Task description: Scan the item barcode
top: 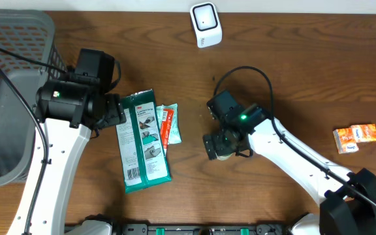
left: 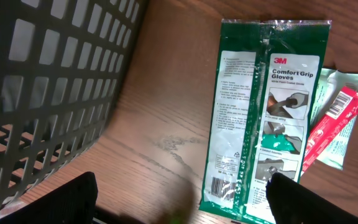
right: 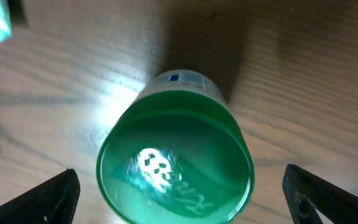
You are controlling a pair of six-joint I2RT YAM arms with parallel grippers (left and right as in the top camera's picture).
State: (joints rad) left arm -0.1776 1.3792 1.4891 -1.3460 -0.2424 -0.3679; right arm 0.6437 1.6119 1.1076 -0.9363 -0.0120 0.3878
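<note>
Right claw point(top: 222, 145) sits near the middle of the tabletop point(top: 292, 65), pointing down over a green-capped bottle point(right: 176, 165). In the right wrist view both fingers point(right: 42, 199) are spread wide at the lower corners. The bottle stands upright between them with a gap on each side, so there is no grip. The cap is shiny green, with a white label and a small blue mark showing below the rim. From overhead the bottle is mostly hidden under the claw.

White scanner point(top: 205, 24) stands at the far edge of the tabletop, well apart from the bottle and from both arms.

Left claw point(top: 113, 111) is also wide and holds nothing. It hovers just beside the left edge of a green glove pack point(top: 145, 140), which lies flat. In the left wrist view the pack point(left: 263, 118) reads "Comfort Grip Gloves", and a barcode shows near its lower left corner. The fingers point(left: 61, 199) are only dark shapes at the bottom corners.

A small pale packet with a red strip point(top: 169, 124) lies partly tucked under the pack's right edge; the strip point(left: 334, 124) carries its own barcode.

Grey mesh basket point(top: 12, 98) sits at the left end of the tabletop, close to the left arm. Two small orange boxes lie together on the right side.
</note>
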